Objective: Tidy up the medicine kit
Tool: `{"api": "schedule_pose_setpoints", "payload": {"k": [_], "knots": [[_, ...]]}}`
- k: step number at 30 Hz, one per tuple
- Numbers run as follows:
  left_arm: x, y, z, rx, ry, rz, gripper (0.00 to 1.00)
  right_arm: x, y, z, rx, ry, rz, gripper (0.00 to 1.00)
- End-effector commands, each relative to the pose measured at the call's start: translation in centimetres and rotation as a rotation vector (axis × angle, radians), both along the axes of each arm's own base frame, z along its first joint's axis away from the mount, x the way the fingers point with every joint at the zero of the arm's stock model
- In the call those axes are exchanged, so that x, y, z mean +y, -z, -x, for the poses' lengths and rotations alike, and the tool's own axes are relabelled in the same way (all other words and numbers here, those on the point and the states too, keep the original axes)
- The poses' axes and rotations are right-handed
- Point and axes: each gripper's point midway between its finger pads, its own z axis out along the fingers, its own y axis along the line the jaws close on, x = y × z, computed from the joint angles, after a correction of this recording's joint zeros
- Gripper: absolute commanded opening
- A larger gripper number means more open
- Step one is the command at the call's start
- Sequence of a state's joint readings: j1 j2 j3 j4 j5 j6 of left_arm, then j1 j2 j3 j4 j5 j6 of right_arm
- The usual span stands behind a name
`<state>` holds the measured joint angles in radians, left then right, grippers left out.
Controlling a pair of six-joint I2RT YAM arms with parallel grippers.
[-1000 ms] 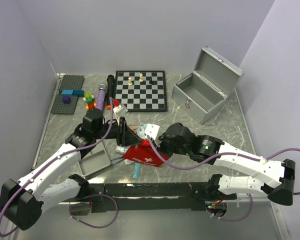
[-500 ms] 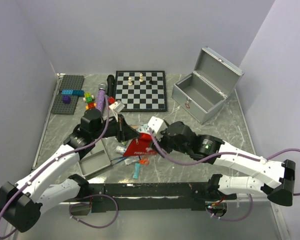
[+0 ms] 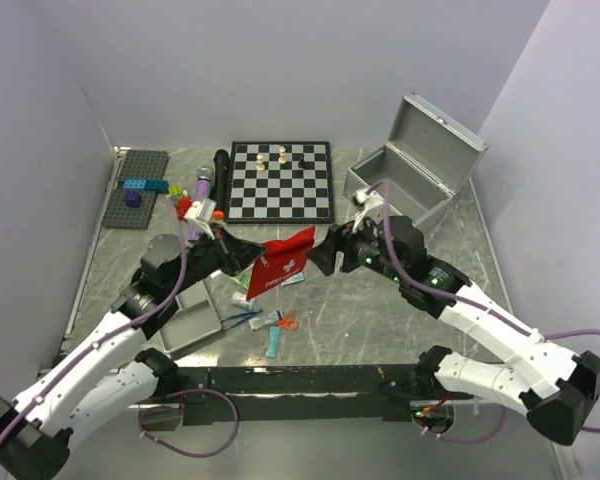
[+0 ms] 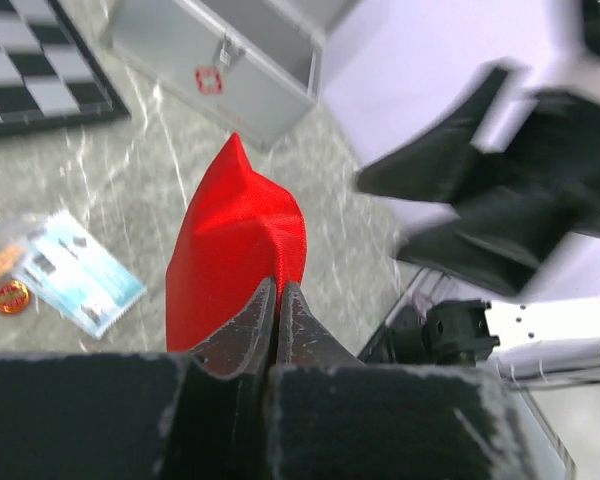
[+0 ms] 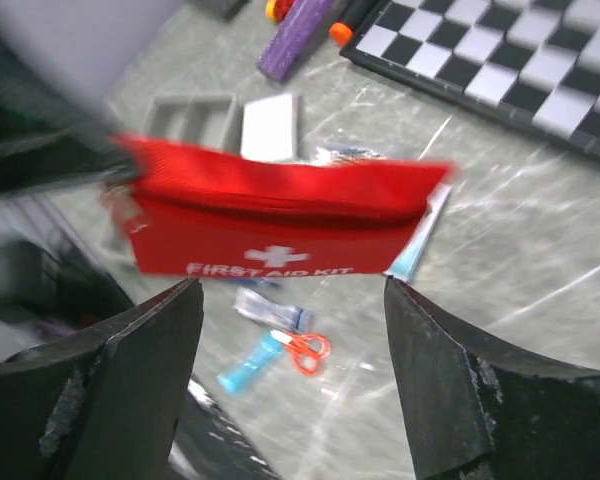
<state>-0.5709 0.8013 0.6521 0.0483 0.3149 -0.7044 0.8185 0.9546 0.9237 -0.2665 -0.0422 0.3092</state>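
I see the medicine kit (image 3: 417,178), a boxy silver-grey metal case with a small red emblem on its front, standing upright, lid hinged open, just right of the chessboard (image 3: 280,182).

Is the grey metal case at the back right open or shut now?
Open. The lid of the medicine kit stands tilted back, and the top view looks into its grey interior, where nothing shows.

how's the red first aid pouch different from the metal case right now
The red pouch is soft, flat fabric; the metal case is a rigid grey box. The pouch hangs above the table, pinched by the left gripper; the case rests on it. The case is far bulkier than the pouch. Both carry a small emblem.
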Motion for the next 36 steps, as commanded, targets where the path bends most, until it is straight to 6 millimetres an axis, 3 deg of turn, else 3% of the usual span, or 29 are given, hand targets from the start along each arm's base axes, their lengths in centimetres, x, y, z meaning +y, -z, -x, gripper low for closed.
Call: {"api": "schedule_pose_setpoints", "payload": {"k": [1,7,12,17,26,28,34,36], "knots": [[1.6,-4.5,0.2,-0.162,-0.082,0.132,0.01,1.1,-1.0,0.3,0.211,-0.045,-0.324,0.81],[4.1,-8.3,1.6,-0.290,-0.163,0.309,0.01,2.5,0.4,0.4,0.314,-0.148,-0.443,0.86],[5.3,-11.1,2.1,-0.337,-0.204,0.452,0.01,3.4,-0.8,0.2,0.351,-0.226,-0.617,0.98],[5.4,-13.1,2.9,-0.335,-0.162,0.593,0.01,4.1,-2.8,-0.7,0.366,-0.299,-0.785,1.00],[5.2,-12.4,3.2,-0.271,-0.120,0.706,0.01,5.0,-5.9,-2.4,0.345,-0.407,-0.993,0.99],[5.2,-12.1,3.2,-0.263,-0.123,0.703,0.01,5.2,-6.4,-2.6,0.337,-0.436,-1.017,0.93],[5.1,-10.8,2.8,-0.237,-0.136,0.682,0.01,5.3,-7.2,-2.3,0.298,-0.481,-1.010,0.49],[4.9,-10.2,2.7,-0.222,-0.134,0.671,0.01,5.2,-7.2,-2.1,0.288,-0.488,-1.007,0.41]]}}
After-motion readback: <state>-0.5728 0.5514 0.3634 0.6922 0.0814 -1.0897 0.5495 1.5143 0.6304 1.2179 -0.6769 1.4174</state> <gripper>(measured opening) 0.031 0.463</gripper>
